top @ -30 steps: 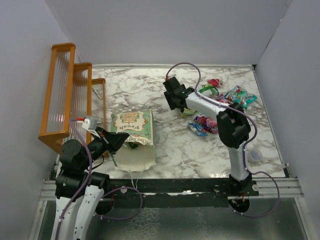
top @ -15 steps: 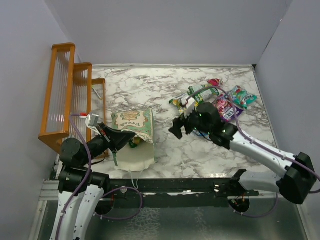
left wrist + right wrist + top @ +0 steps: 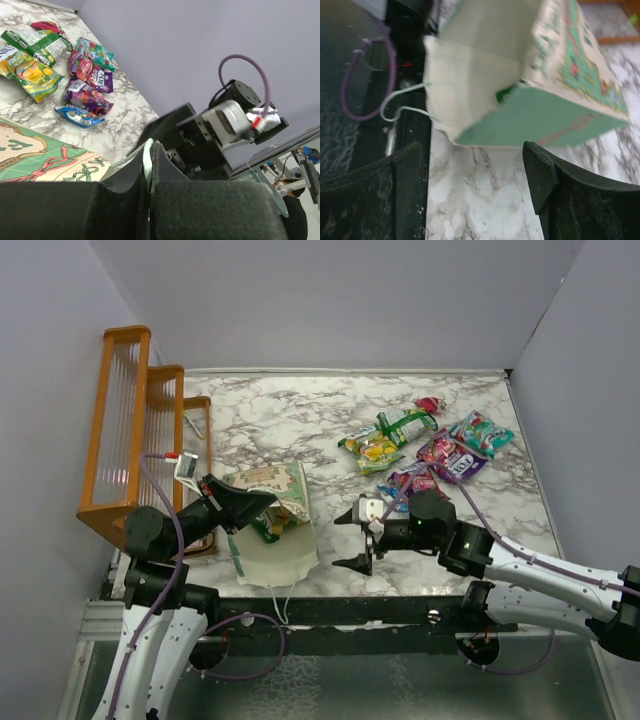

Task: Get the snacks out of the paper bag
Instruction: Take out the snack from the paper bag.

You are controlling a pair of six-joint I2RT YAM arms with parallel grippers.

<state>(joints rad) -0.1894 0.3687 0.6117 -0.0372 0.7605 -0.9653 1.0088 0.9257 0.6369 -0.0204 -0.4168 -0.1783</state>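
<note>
- The paper bag lies on its side near the near left corner of the tabletop. Its open mouth faces the near edge.
- The left jaws are pinched tight on the top lip of the bag's mouth. They hold that lip up, so the mouth gapes and the white inside shows.
- The right jaws are spread wide with nothing in them. They hang well above the tabletop, close to the bag's right side and not touching it, and they point at the bag.
- Several snacks lie in a bunch toward the far right corner, well apart from the bag.
- One green and yellow packet peeks out from inside the mouth. I cannot tell if more are hidden behind it.
- I think the packet is very light and soft. Its skin is shiny and crinkly, so it may slip.
- A good place to hold it looks like a flat sealed end or a corner, not the puffy middle.
- The bag is thin paper. It looks light and bendy, and it could crumple or tear if pulled hard.
- It would likely slide if nothing held it, so the pinch on the lip matters.
- A thin string handle dangles past the near edge. I think it could snag on jaws that reach in.
</note>
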